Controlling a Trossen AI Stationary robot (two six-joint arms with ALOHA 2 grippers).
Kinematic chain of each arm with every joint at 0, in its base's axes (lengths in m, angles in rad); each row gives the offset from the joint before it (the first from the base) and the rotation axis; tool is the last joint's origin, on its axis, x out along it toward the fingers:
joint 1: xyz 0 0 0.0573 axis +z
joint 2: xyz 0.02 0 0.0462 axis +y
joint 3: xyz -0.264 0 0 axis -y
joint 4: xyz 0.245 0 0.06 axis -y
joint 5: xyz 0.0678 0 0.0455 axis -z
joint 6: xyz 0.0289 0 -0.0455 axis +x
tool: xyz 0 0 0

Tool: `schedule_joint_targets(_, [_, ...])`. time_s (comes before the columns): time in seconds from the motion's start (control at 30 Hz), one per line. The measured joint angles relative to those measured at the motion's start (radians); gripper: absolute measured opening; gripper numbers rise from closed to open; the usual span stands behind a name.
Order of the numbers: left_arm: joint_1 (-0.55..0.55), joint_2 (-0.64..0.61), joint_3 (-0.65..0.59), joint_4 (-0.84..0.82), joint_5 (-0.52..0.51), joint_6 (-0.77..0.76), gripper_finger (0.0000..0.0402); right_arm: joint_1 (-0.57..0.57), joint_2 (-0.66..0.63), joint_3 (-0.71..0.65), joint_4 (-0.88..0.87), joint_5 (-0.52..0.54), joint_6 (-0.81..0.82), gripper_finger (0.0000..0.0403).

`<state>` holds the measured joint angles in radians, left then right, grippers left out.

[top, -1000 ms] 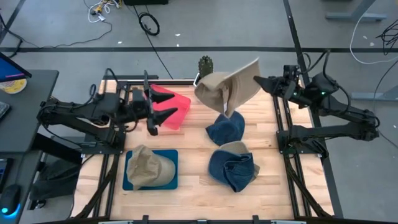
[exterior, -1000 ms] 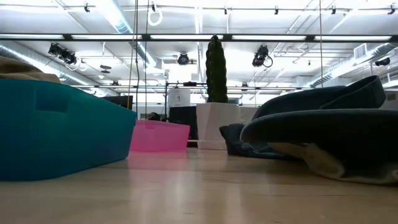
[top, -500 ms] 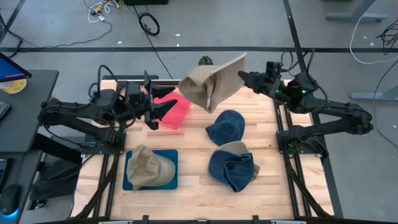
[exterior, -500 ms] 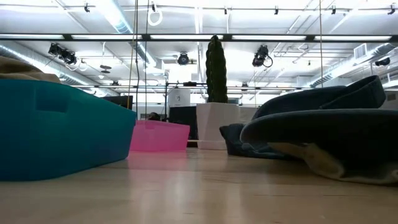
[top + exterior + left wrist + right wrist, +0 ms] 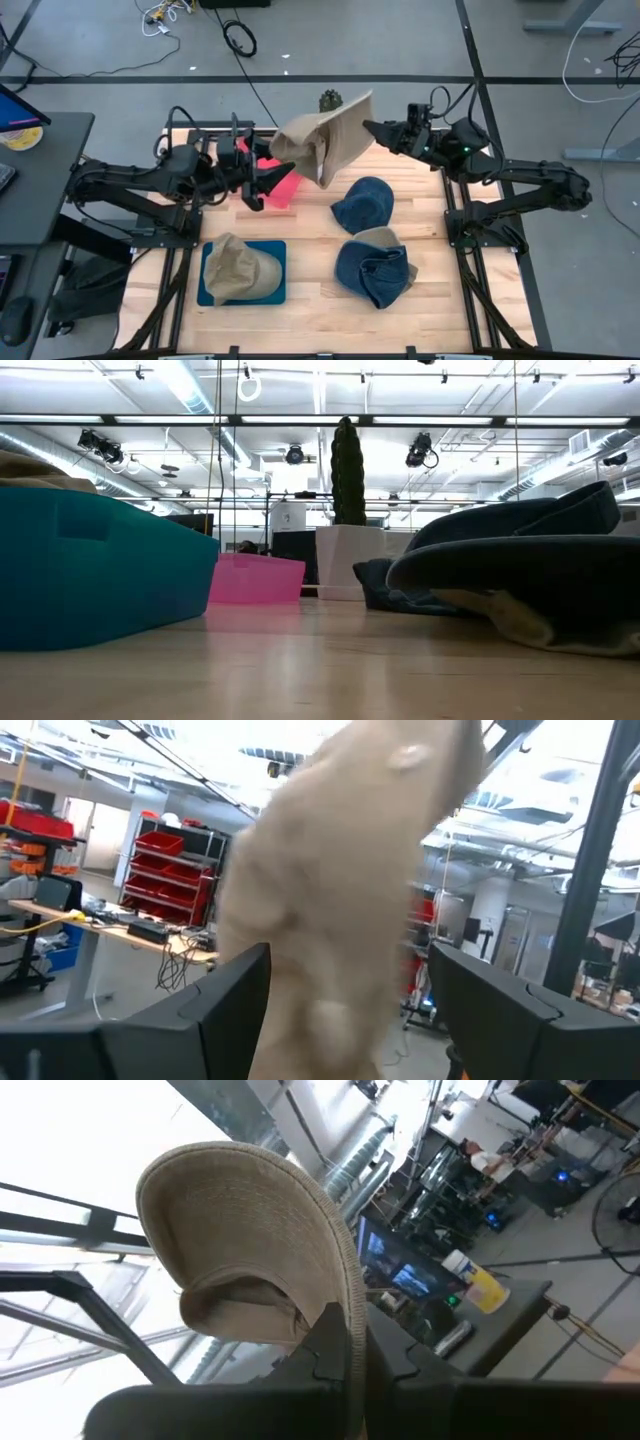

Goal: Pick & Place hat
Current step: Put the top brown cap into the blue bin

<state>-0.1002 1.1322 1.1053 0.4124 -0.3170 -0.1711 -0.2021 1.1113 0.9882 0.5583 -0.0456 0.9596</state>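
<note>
A tan brimmed hat hangs in the air above the table's far side, beside the pink bin. My right gripper reaches in from the right and is shut on it; its wrist view shows the hat from below the brim. My left gripper is open over the pink bin, pointing at the hat. In the left wrist view the blurred hat fills the space ahead of the open fingers. Neither gripper shows in the low view. My right gripper pinches the hat's brim edge between its two fingers, coming nearly level from the table's right. The hat is lifted clear, and its crown hangs leftward and below the fingers. My left gripper: I cannot tell whether its fingers touch the hat.
A teal bin at the near left holds another tan hat. Two blue hats lie right of centre. A potted cactus stands at the far edge. Bare wood lies between the bins and the blue hats.
My right gripper has carried the tan hat toward the table's left, from above the far blue hat to beside the pink bin, the hat swinging with it. My left gripper has moved a little to the right toward the hat, staying open.
</note>
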Motion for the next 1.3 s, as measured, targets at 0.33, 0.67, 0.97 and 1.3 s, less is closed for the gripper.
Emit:
schedule_joint_targets(0.33, [0.014, 0.000, 0.000, -0.006, -0.001, 0.152, 0.0186, 0.009, -0.001, 0.000, 0.028, 0.006, -0.026, 0.0006])
schedule_joint_targets(0.67, [0.014, -0.001, 0.000, -0.006, -0.001, 0.269, 0.0023, 0.009, 0.000, 0.000, 0.018, 0.002, -0.026, 0.0006])
schedule_joint_targets(0.97, [0.004, -0.005, 0.000, -0.008, -0.002, 0.429, 0.0019, 0.010, -0.015, 0.000, 0.033, -0.009, -0.059, 0.0091])
schedule_joint_targets(1.3, [-0.028, -0.049, 0.005, -0.007, -0.004, 0.741, 0.0019, -0.027, -0.133, 0.000, 0.020, -0.142, -0.045, 0.0232])
